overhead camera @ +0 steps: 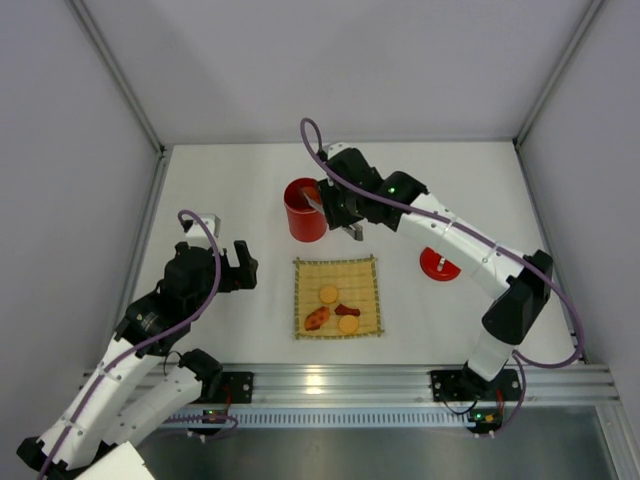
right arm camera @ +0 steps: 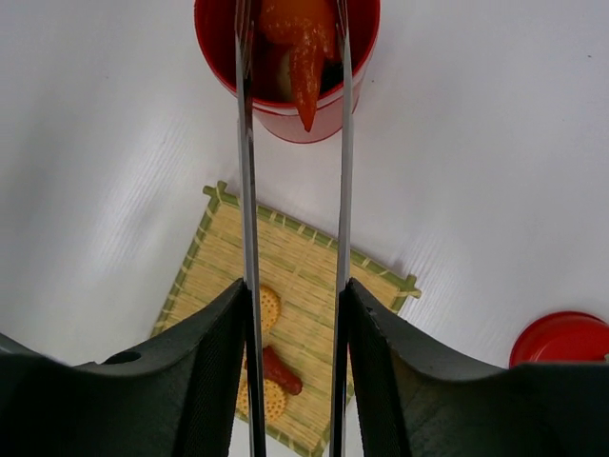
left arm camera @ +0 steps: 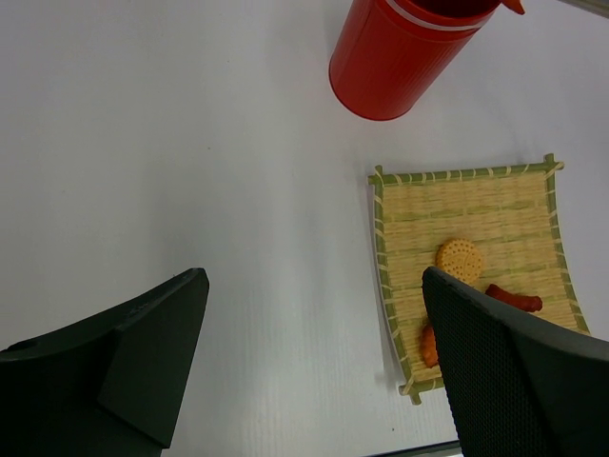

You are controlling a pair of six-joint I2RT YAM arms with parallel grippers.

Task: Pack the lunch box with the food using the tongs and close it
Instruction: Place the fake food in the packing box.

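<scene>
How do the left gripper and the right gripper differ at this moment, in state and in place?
The left gripper is wide open and empty; the right gripper is closed on the tongs. The left gripper hangs over bare table left of the mat; the right gripper reaches the tongs over the open lunch box, an orange-red food piece between their arms. Both are black.
</scene>
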